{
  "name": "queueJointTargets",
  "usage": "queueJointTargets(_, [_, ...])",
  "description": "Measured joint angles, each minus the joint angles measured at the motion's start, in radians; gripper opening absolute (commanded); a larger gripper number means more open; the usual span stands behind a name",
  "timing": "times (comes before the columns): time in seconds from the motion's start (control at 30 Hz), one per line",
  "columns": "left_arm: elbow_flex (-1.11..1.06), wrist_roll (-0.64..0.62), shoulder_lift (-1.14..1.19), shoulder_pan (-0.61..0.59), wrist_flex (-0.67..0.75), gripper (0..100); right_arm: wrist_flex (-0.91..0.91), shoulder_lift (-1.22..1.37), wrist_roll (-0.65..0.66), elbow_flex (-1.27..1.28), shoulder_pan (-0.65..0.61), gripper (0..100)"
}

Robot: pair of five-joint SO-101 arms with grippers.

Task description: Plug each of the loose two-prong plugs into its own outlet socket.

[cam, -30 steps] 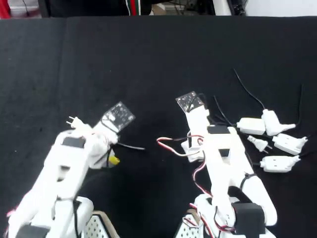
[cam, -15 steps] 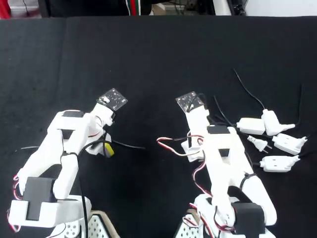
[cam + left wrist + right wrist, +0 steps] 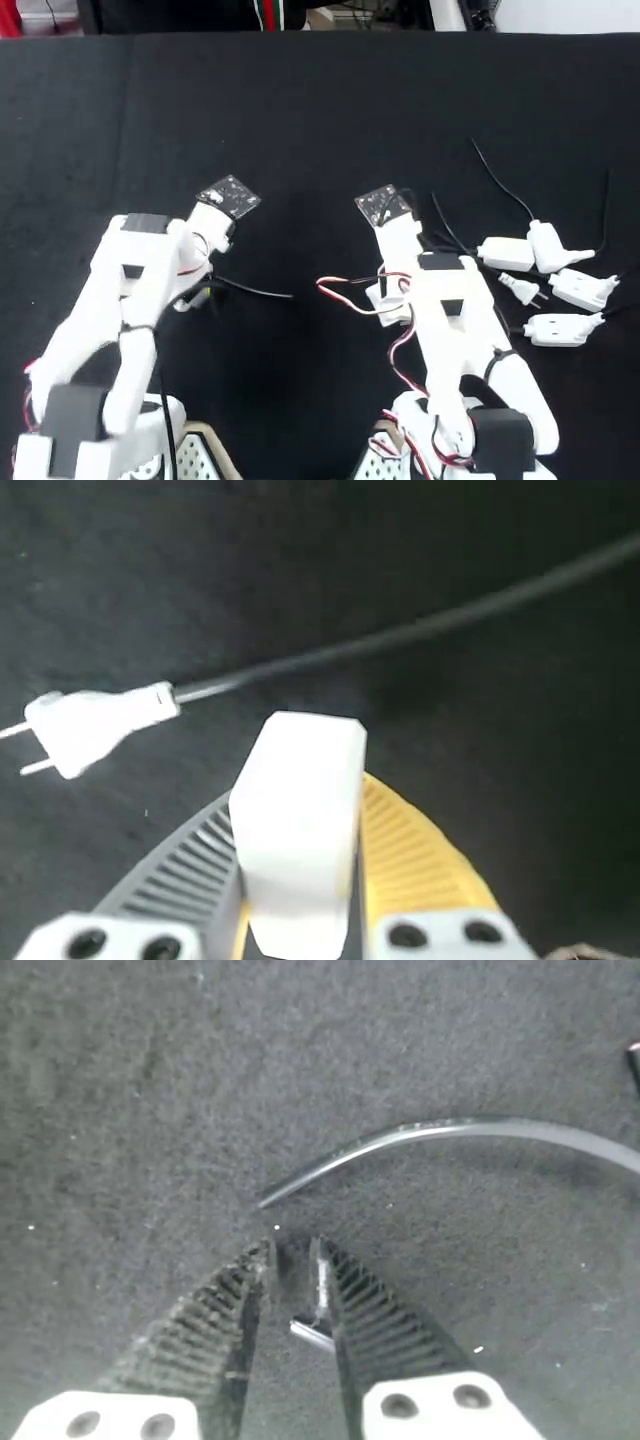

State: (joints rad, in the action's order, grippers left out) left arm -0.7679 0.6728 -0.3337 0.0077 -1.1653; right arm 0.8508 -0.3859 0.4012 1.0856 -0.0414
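Your left arm (image 3: pixel 128 290) stands folded at the near left of the black table (image 3: pixel 320 110). Its upper links rise from the base, and the wrist turns over towards the table's middle, pointing down at the cloth. In the left wrist view, your left gripper (image 3: pixel 305 785) is clamped on a white rectangular block (image 3: pixel 298 830), held upright between the grey finger and the yellow finger (image 3: pixel 415 855). I cannot tell whether that block is a socket. Just beyond the fingertips, a white two-prong plug (image 3: pixel 88 726) lies flat on the cloth, apart from the gripper. Its black cable (image 3: pixel 430 628) trails away across the table.

Your right arm (image 3: pixel 447 310) stretches forward from its base near the table's middle, with the wrist low and aimed at the cloth. In the right wrist view, your right gripper (image 3: pixel 292 1252) has its fingers drawn almost together with only a slit between them. It grips nothing I can make out, though a small pale bit sits in the slit, too small to identify. The free end of a black cord (image 3: pixel 400 1138) lies just ahead of the tips, not touching them.

To the right of that arm lies another loose plug (image 3: pixel 520 289), with four white corded pieces clustered around it: (image 3: pixel 507 254), (image 3: pixel 549 245), (image 3: pixel 583 289) and (image 3: pixel 559 329).
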Motion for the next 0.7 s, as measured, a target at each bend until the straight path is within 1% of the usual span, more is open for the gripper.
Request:
queueJointTargets(0.07, [-0.002,-0.002,-0.068,0.038,-0.083,4,0.000,0.000,0.000,0.000,0.000,6.4])
queueJointTargets(0.17, [-0.058,-0.002,-0.147,0.084,-0.112,4,0.000,0.000,0.000,0.000,0.000,6.4])
queueJointTargets(0.23, [-0.144,-0.006,-0.163,0.109,-0.077,4,0.000,0.000,0.000,0.000,0.000,6.4])
queueJointTargets(0.33, [-0.253,-0.011,-0.163,0.115,-0.031,4,0.000,0.000,0.000,0.000,0.000,6.4])
queueJointTargets(0.43, [-0.275,-0.031,-0.163,0.124,-0.005,4,0.000,0.000,0.000,0.000,0.000,6.4])
queueJointTargets(0.5, [-0.288,-0.032,-0.163,0.123,0.023,9,0.000,0.000,0.000,0.000,0.000,6.4])
queueJointTargets(0.63, [-0.299,-0.074,-0.163,0.123,0.080,28,0.000,0.000,0.000,0.000,0.000,6.4])
queueJointTargets(0.7, [-0.299,-0.118,-0.163,0.123,0.086,28,0.000,0.000,0.000,0.000,0.000,6.4])
